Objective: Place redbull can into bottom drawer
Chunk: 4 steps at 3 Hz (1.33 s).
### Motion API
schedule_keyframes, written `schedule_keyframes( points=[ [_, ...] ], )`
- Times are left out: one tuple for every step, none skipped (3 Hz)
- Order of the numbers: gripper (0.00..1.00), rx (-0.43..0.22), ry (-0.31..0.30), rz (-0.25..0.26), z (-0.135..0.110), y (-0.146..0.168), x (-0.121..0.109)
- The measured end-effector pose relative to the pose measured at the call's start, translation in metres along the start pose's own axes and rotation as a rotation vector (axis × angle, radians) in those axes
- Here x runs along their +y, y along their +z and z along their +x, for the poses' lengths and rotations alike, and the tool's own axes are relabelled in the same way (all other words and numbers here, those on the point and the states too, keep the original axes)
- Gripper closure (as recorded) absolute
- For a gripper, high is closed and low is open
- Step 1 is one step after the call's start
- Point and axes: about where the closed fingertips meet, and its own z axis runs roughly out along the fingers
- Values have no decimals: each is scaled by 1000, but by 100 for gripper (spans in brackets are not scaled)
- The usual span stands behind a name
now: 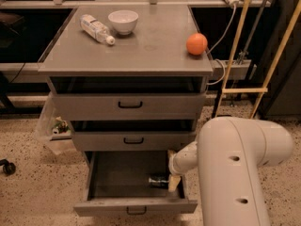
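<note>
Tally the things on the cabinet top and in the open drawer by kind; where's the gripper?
Clear plastic bottle: 1
White bowl: 1
Orange ball: 1
Shiny metal can: 1
Total: 4
Gripper: in the grey bottom drawer, by the can.

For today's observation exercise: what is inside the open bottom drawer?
Inside the bottom drawer, the redbull can lies on its side at the right, the hand beside it. The arm covers the right corner.

In the matt metal bottom drawer (123, 174), the shiny metal redbull can (158, 181) lies beside the smooth gripper (173, 183).
</note>
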Motion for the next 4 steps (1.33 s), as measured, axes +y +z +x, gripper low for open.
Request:
schedule_keyframes(
  points=[
    [0,3,40,146,13,-82,-33],
    [0,-20,81,204,11,-119,-42],
    [0,-20,81,203,10,-119,-43],
    [0,-16,98,214,14,-127,-46]
  ],
)
